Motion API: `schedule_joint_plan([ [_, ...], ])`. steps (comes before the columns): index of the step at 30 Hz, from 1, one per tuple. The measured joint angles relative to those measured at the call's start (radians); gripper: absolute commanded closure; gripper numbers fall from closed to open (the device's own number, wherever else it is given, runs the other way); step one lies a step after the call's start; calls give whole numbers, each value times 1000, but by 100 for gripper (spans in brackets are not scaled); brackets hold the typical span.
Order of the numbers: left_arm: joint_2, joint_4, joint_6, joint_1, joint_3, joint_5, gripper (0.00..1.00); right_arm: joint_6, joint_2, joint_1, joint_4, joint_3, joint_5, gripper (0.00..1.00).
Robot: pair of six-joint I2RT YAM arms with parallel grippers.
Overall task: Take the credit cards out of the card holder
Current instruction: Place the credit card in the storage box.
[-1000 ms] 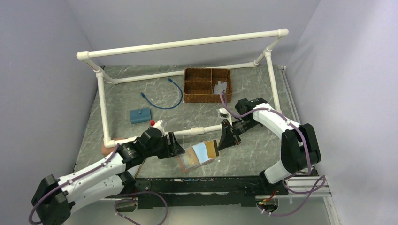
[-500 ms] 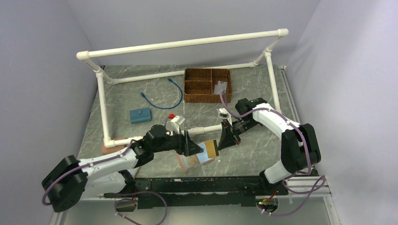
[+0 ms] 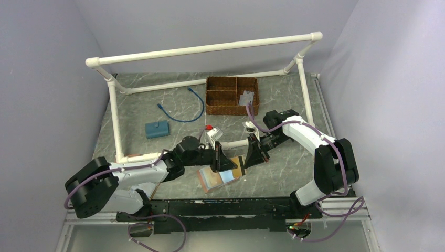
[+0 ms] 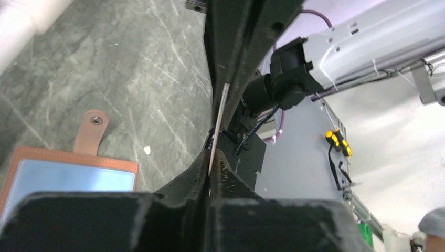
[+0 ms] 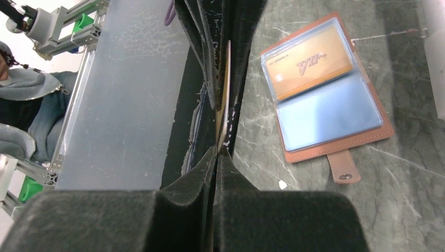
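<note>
Top external view: I count one card holder (image 3: 214, 180), lying open and flat on the worktop (image 3: 286, 170) near its front edge, between my two arms. I can count two cards. One credit card (image 5: 225, 89) is out of the holder and is held roughly flat in the air. The second card (image 5: 307, 62), yellowish, sits in a clear pocket of the holder; the pocket beside it looks plain blue.

My left arm reaches low from the left, and my right arm bends back toward the centre. My left pincer (image 3: 226, 164) and my right pincer (image 3: 247, 161) meet tip to tip just above the right side of the holder. Each wrist view shows its fingers pressed together on the same credit card, one at each end.

Behind lie one white pipe frame (image 3: 210, 50), whose near pipe runs close behind the pincers, one wicker basket (image 3: 215, 97), one blue cable (image 3: 198, 107) and one blue block (image 3: 156, 128), all well apart from the holder.
</note>
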Motion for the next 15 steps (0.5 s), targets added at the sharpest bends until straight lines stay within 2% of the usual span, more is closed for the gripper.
schedule_joint_plan([
  [3,18,10,5,-1,13,26,100,-2,0,0,-2,0,6,100],
  [4,19,10,9,-2,16,29,100,-1,0,-3,-3,0,6,96],
  [7,17,-8,41,-6,22,24,100,1,0,-4,-3,1,8,76],
  [8,9,-32,60,-11,29,19,100,0,0,-4,-5,2,9,66],
  [11,-29,-135,135,-28,56,-9,100,-2,0,-4,-11,12,14,45],
  [12,-48,-178,163,-33,69,-23,100,-1,-2,-4,-11,14,20,41],
  [15,-98,-300,255,-40,112,-56,100,10,-24,-4,-8,15,42,38],
])
